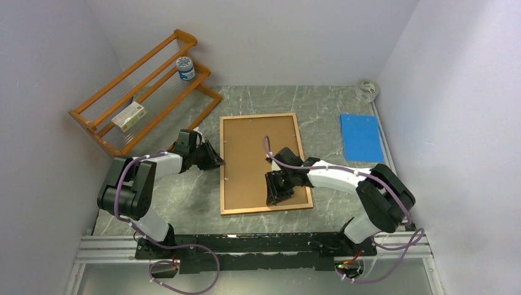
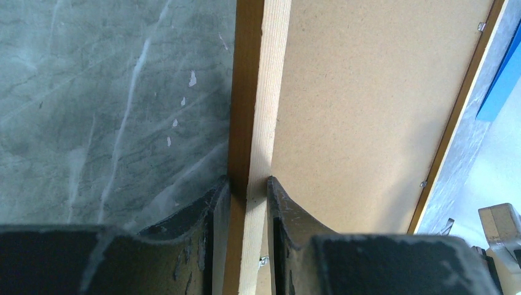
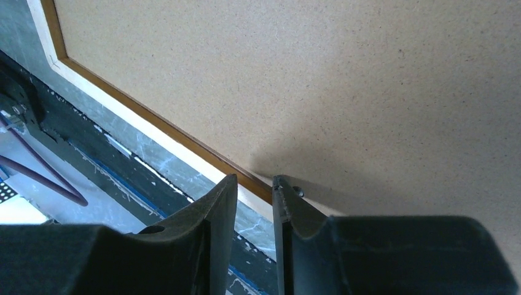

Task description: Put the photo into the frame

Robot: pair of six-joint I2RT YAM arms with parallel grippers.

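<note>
A robotics lab test cell rather than a lived-in room; plain white panels [image 1: 258, 37] wall the table [image 1: 319, 101] on three sides; its top is a grey marble-pattern sheet; a left arm [image 1: 132, 190] and a right arm [image 1: 344, 177], white and black, stand bolted to a metal rail [image 1: 246, 246] at the near edge, with purple cables [image 1: 184, 279] looping below; the few objects look like set-out props: an orange wooden rack [image 1: 123, 92], a small jar [image 1: 185, 68], a box [image 1: 130, 117], a blue sheet [image 1: 360, 136], possibly a tape roll [image 1: 367, 90], a frame [image 1: 258, 116].
</note>
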